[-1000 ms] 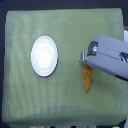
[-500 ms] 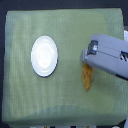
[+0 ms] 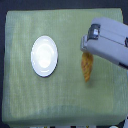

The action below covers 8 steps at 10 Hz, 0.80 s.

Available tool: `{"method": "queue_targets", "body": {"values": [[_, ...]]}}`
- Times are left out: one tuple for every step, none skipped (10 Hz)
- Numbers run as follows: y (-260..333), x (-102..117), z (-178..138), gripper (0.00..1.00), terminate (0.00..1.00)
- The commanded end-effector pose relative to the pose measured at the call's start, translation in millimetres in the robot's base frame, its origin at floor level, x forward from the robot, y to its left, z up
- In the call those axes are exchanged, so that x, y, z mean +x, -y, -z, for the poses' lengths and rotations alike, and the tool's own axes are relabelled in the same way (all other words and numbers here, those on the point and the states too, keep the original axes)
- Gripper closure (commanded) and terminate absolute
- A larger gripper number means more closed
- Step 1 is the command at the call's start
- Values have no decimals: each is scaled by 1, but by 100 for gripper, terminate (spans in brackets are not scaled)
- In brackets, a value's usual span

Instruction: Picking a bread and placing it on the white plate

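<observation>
We see the arm coming in from the exterior view's right edge, a bulky grey and white body lying at a slant across the upper right part of the green cloth. Its near end points toward the exterior view's left and slightly upward, and it sits right over the upper end of the bread. The gripper is at that end, and though the housing covers most of its fingers from this angle, they are closed on the loaf.

The bread is a narrow golden-brown piece running roughly up and down in the picture, with a tapered lower tip that points toward the bottom edge. Its surface looks ridged, though the picture is too blurred for us to make out more. Its top end disappears beneath the arm; the loaf is lifted off the cloth.

The white plate is round and plain, with nothing on it. It lies on the cloth toward the exterior view's left, well apart from the bread.
</observation>
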Motion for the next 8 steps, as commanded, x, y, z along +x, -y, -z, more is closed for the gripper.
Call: {"method": "queue_targets", "body": {"values": [[-57, 46, -99, 100, 0], [-75, 48, -93, 100, 0], [-119, 42, -76, 100, 0], [-145, 41, -69, 100, 0], [-180, 40, -61, 100, 0], [-233, 42, -50, 100, 0], [-248, 40, -43, 100, 0], [-283, 33, -23, 100, 0]]}}
